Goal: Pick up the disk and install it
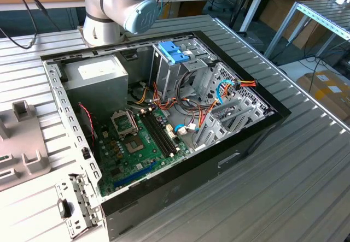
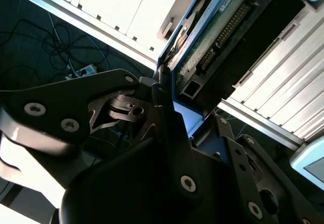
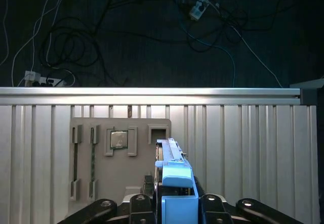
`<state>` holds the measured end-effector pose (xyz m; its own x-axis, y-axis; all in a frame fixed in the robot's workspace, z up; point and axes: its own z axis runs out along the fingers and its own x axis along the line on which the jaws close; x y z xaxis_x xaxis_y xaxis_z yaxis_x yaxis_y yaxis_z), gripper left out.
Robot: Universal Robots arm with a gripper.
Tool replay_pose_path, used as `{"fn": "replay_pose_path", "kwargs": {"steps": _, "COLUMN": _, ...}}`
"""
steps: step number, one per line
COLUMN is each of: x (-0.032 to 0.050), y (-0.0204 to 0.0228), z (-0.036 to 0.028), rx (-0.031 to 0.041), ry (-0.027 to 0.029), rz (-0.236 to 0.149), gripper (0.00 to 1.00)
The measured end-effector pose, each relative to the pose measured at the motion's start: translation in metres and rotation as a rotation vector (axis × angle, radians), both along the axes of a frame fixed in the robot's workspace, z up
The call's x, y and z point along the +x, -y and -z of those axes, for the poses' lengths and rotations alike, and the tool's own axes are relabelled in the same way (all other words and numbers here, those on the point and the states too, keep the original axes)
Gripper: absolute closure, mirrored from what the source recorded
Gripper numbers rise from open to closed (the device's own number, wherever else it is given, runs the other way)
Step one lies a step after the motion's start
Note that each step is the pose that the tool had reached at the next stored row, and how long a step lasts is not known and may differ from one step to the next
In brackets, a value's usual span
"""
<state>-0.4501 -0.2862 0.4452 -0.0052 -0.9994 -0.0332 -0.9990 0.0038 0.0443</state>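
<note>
The disk (image 3: 174,179) is light blue and the claw (image 3: 176,206) black. The table (image 3: 253,148) is ribbed silver. The motherboard (image 1: 136,150) is green.

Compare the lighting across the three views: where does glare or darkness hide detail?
Exterior view: even light over the computer case. Second wrist view: the table slats wash out to white. First wrist view: the table edge glares, the floor beyond is very dark, the disk is clearly lit.
</note>
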Motion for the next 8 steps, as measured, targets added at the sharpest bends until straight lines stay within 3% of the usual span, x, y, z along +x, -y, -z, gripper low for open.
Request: {"fn": "replay_pose_path", "kwargs": {"steps": 8, "x": 0.0, "y": 0.0, "z": -0.0057, "rx": 0.0, "ry": -0.0001, "rz": 0.0, "gripper": 0.63}}
